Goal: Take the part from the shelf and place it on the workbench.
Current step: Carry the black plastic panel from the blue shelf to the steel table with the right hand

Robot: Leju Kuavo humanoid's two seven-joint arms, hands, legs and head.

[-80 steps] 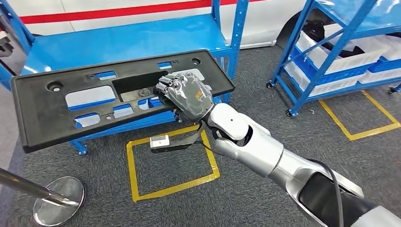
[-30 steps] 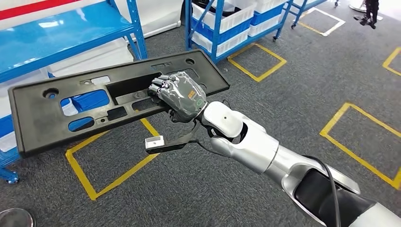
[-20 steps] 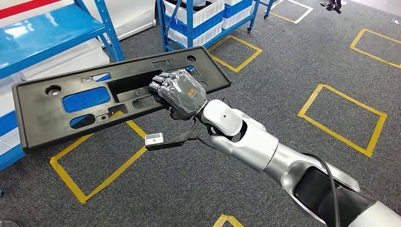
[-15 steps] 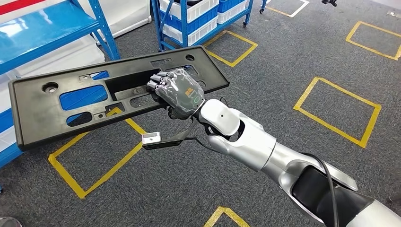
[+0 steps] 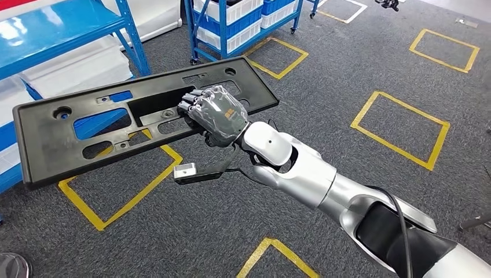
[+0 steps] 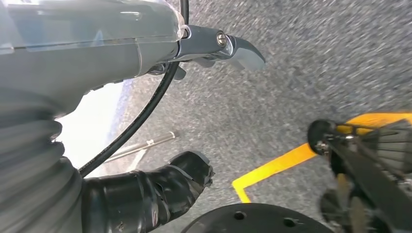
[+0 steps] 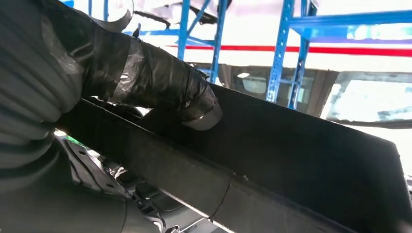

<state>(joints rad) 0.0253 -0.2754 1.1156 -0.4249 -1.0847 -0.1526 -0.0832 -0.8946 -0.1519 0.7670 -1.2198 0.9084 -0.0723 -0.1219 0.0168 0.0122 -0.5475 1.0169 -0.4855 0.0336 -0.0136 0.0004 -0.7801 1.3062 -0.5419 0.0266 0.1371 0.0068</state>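
The right hand (image 5: 217, 116) is gripping the black plastic panel (image 5: 116, 124) mid-carry, panel stretching toward nine o'clock over the floor. Left hand (image 6: 145, 194) is dangling, fingers apart. Next: finding the worktop.

No words, numbers or brand names can be read anywhere in these views. The back of the right hand (image 5: 220, 113) carries a small orange mark and a small green ring, both too small to make out as letters or a logo. The black part (image 5: 116, 124) it holds shows no label or lettering. The yellow tape squares (image 5: 399, 127) on the floor are plain outlines without text.
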